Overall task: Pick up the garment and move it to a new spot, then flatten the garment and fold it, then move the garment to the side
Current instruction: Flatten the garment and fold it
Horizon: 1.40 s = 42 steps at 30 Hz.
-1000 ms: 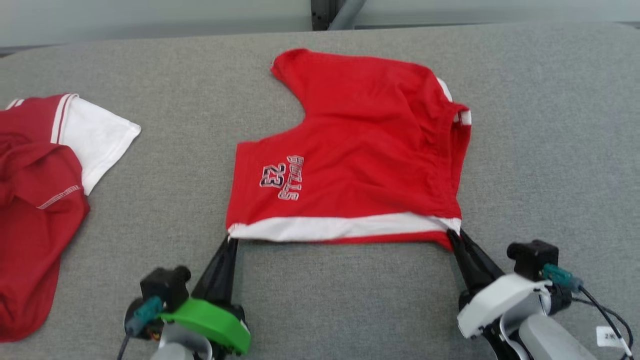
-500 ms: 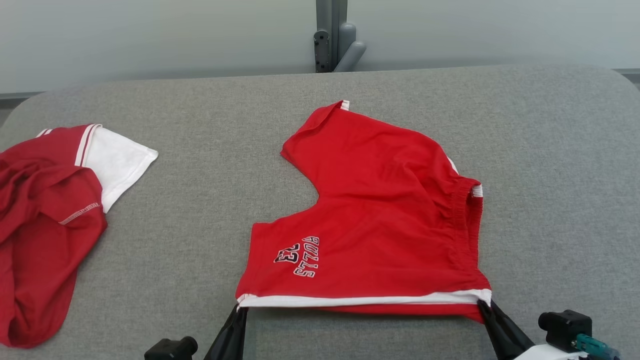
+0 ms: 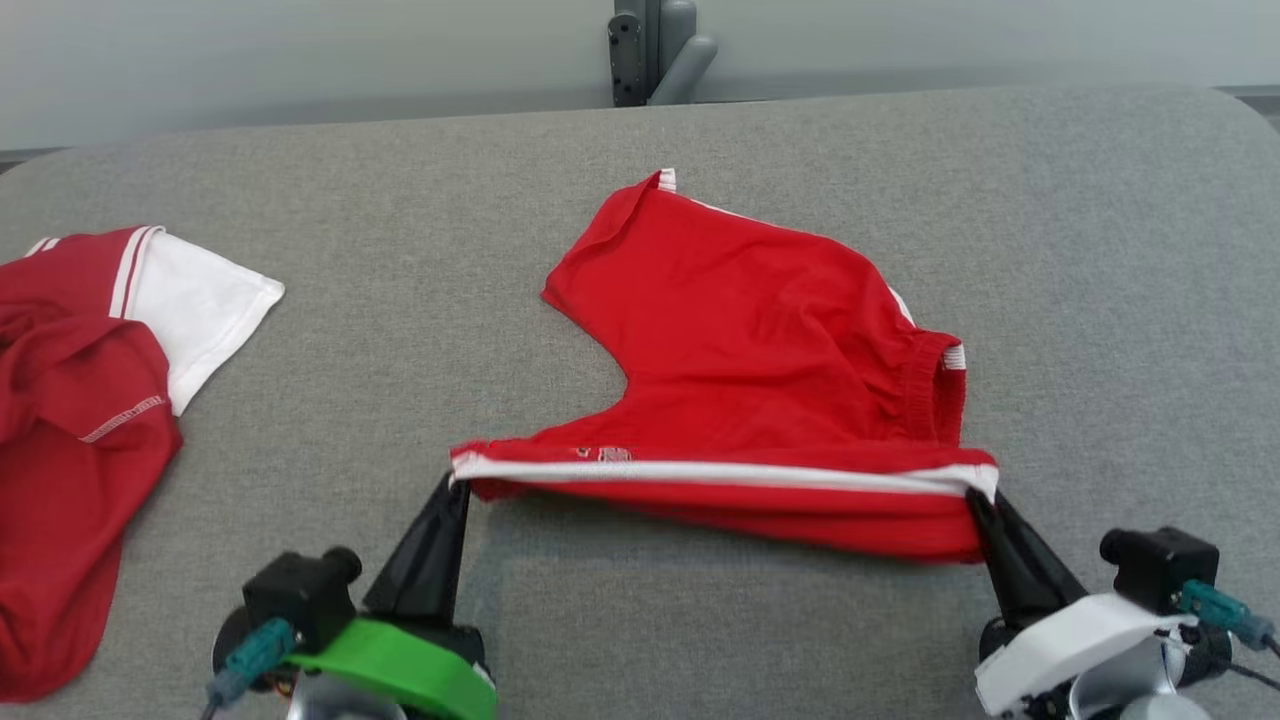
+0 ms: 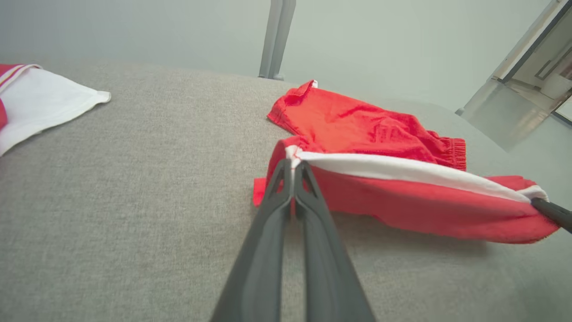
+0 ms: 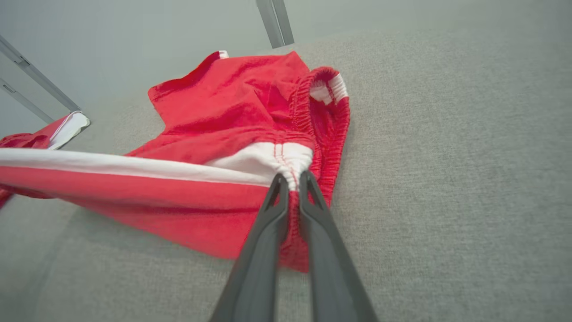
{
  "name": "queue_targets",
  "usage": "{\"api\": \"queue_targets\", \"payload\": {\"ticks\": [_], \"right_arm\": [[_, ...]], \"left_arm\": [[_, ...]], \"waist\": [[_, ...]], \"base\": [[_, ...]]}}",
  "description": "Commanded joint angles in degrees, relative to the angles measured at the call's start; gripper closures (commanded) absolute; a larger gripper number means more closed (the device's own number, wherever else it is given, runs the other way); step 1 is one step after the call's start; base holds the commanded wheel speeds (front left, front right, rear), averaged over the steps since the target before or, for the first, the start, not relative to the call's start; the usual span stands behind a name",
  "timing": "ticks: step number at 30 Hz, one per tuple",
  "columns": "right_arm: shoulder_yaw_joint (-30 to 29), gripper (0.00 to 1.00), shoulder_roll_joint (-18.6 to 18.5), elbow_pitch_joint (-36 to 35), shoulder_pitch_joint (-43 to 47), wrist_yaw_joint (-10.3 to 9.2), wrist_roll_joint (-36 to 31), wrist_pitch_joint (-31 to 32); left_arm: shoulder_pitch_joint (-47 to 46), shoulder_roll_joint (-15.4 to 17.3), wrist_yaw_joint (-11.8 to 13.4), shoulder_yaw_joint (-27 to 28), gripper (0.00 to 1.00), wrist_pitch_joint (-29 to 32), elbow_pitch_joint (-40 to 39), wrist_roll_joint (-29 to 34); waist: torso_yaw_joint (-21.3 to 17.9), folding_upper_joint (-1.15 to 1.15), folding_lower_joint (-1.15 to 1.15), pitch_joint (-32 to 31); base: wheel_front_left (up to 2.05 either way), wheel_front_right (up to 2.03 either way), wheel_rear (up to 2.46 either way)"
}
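At nine o'clock in the head view, a dark red and white top (image 3: 90, 400) is lying crumpled on the grey padded table (image 3: 330, 420), well apart from the work. It is probably sitting there to be out of the way.

At seven o'clock the left gripper (image 3: 457, 487) is pinching, fingers fully together, the leg-hem end of the white side stripe (image 3: 720, 472) on the red shorts (image 3: 760, 330). The shorts are sitting at the centre, a little toward three o'clock. Their near edge is hanging lifted off the table, casting a shadow beneath it, while the far half is resting on the surface.

At five o'clock the right gripper (image 3: 977, 500) is clamping the waistband end of the same stripe, its fingers nearly together with only fabric between them.

Gripping both ends of one seam is pulling that edge taut and straight. I judge this is serving the flattening, or starting a fold toward twelve o'clock.

The shorts are lying sideways. The elastic waistband (image 3: 940, 385) is facing three o'clock, the leg openings are facing nine, and the free leg is pointing toward eleven. The long axis, along the stripe, is running from nine to three, dipping slightly toward four at the right gripper's end.
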Motion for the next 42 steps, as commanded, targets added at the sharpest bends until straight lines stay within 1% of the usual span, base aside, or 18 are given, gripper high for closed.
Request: {"api": "queue_targets", "payload": {"ticks": [1, 5, 10, 15, 16, 17, 24, 25, 31, 32, 33, 34, 35, 39, 42], "right_arm": [[-1.2, 1.0, 0.6, -0.6, -2.7, -0.08, -0.7, -0.5], [-3.0, 1.0, 3.0, 0.0, -9.0, -0.08, -2.3, -1.4], [-3.5, 1.0, 5.0, 3.2, -18.0, -0.08, -4.3, -2.5], [-3.6, 1.0, 6.1, 8.4, -25.6, -0.07, -5.5, -3.9], [-3.2, 1.0, 6.4, 10.6, -27.9, -0.07, -5.7, -4.8], [-3.3, 1.0, 6.5, 11.6, -29.0, -0.07, -5.5, -5.3], [-1.9, 1.0, 7.1, 17.1, -34.7, -0.08, -4.5, -8.3], [-1.9, 1.0, 7.1, 17.1, -34.7, -0.08, -4.5, -8.3], [-0.6, 1.0, 7.2, 19.9, -37.0, -0.08, -4.4, -10.2], [-0.5, 0.8, 7.2, 20.1, -37.1, -0.08, -4.5, -10.4], [-0.4, 0.3, 7.2, 20.3, -37.1, -0.08, -4.6, -10.6], [-0.2, 0.0, 7.3, 20.3, -37.2, -0.08, -4.9, -10.8], [0.3, 0.0, 7.3, 20.2, -37.0, -0.08, -5.2, -11.0], [0.7, 0.0, 6.9, 18.9, -35.1, -0.07, -5.9, -11.5], [0.2, 0.0, 6.4, 16.9, -33.4, -0.07, -6.9, -11.8]], "left_arm": [[-3.9, 0.5, -0.5, 0.5, 1.0, 0.0, -0.3, 0.7], [-13.6, 0.9, -2.0, 1.2, 1.0, 0.7, 1.1, 1.8], [-27.5, 0.7, -3.9, 1.6, 1.0, 2.0, 6.6, 2.6], [-40.7, -0.4, -6.2, 0.3, 1.0, 3.3, 15.7, 3.5], [-45.1, -0.9, -6.9, -0.2, 1.0, 3.4, 20.3, 3.8], [-47.2, -1.3, -7.1, -0.4, 1.0, 3.1, 22.5, 3.6], [-57.5, -2.9, -8.4, -1.5, 1.0, 2.0, 38.3, 3.2], [-57.5, -2.9, -8.4, -1.5, 1.0, 2.0, 38.3, 3.2], [-62.4, -4.2, -8.9, -2.3, 1.0, 0.2, 48.3, 2.2], [-62.9, -4.5, -9.0, -2.5, 1.0, -0.1, 49.4, 1.7], [-63.4, -4.7, -9.1, -2.6, 0.82, -0.4, 50.3, 1.5], [-63.7, -4.9, -9.2, -2.9, 0.5, -1.0, 51.1, 1.3], [-63.9, -5.0, -9.3, -3.1, 0.0, -1.7, 51.7, 1.1], [-62.7, -5.1, -9.4, -3.8, 0.0, -5.6, 53.1, 0.5], [-60.5, -4.8, -9.4, -4.0, 0.0, -8.6, 52.4, 0.6]], "waist": [[-1.3, 0.0, 0.01, 2.3], [-2.6, 0.0, 0.01, 6.5], [-4.7, 0.0, 0.01, 12.3], [-6.3, 0.0, 0.01, 17.0], [-7.1, 0.0, 0.01, 18.5], [-7.5, 0.0, 0.01, 19.2], [-10.4, 0.0, 0.01, 22.3], [-10.4, 0.0, 0.01, 22.3], [-11.2, 0.0, 0.01, 23.3], [-11.2, 0.0, 0.01, 23.3], [-11.1, 0.0, 0.01, 23.4], [-11.0, 0.0, 0.01, 23.3], [-10.9, 0.0, 0.01, 23.3], [-10.3, 0.0, 0.01, 22.4], [-9.7, 0.0, 0.01, 21.4]], "base": [[0.0, 0.0, 0.0], [0.0, 0.0, 0.0], [0.0, 0.0, 0.0], [0.0, 0.0, 0.0], [0.0, 0.0, 0.0], [0.0, 0.0, 0.0], [0.0, 0.0, 0.0], [0.0, 0.0, 0.0], [0.0, 0.0, 0.0], [0.0, 0.0, 0.0], [0.0, 0.0, 0.0], [0.0, 0.0, 0.0], [0.0, 0.0, 0.0], [0.0, 0.0, 0.0], [0.0, 0.0, 0.0]]}}
